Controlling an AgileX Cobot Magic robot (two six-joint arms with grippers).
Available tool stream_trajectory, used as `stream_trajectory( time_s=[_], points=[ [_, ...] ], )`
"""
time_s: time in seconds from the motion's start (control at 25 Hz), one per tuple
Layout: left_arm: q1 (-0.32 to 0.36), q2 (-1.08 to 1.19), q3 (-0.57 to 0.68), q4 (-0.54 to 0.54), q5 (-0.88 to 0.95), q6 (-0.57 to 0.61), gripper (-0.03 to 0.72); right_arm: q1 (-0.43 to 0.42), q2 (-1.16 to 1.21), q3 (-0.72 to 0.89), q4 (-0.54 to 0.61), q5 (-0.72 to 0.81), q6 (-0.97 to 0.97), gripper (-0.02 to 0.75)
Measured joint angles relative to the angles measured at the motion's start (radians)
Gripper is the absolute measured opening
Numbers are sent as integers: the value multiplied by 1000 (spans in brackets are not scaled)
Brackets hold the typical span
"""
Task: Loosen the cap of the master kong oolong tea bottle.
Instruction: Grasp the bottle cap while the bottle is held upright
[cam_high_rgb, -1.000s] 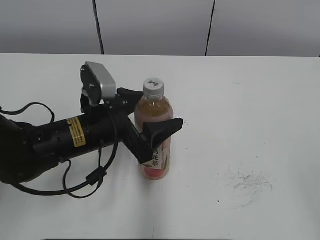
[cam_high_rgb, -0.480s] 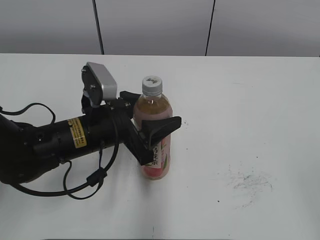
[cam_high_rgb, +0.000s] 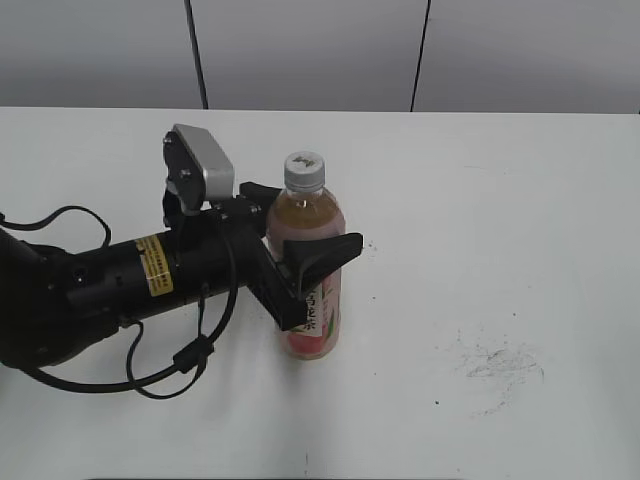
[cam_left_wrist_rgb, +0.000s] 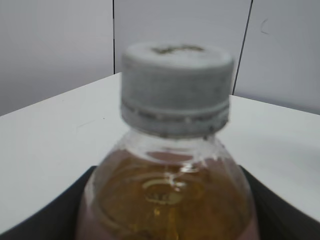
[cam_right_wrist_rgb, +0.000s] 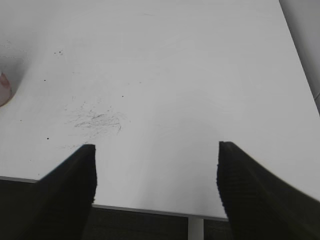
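The master kong oolong tea bottle (cam_high_rgb: 312, 280) stands upright on the white table (cam_high_rgb: 480, 200), amber tea above a pink label. Its white-grey ribbed cap (cam_high_rgb: 305, 171) sits on the neck. My left gripper (cam_high_rgb: 305, 235) is shut on the bottle's body below the shoulder, one black finger on each side. In the left wrist view the cap (cam_left_wrist_rgb: 176, 90) and the tea-filled shoulder of the bottle (cam_left_wrist_rgb: 170, 200) fill the frame. My right gripper (cam_right_wrist_rgb: 156, 160) is open and empty over the table's front right; it is out of the exterior view.
A patch of dark scuff marks (cam_high_rgb: 498, 365) lies on the table right of the bottle; it also shows in the right wrist view (cam_right_wrist_rgb: 97, 120). The table's front edge (cam_right_wrist_rgb: 150, 210) runs under the right gripper. A grey panelled wall (cam_high_rgb: 320, 50) stands behind.
Between one second ago and half a second ago the left gripper closed in on the bottle and nudged it slightly left. Since then nothing has moved.
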Motion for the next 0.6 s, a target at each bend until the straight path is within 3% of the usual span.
stream_trajectory(
  time_s=[0.6],
  points=[
    [0,0,0,11,-1,1,445,0,0,0,6,-5,0,564]
  ],
)
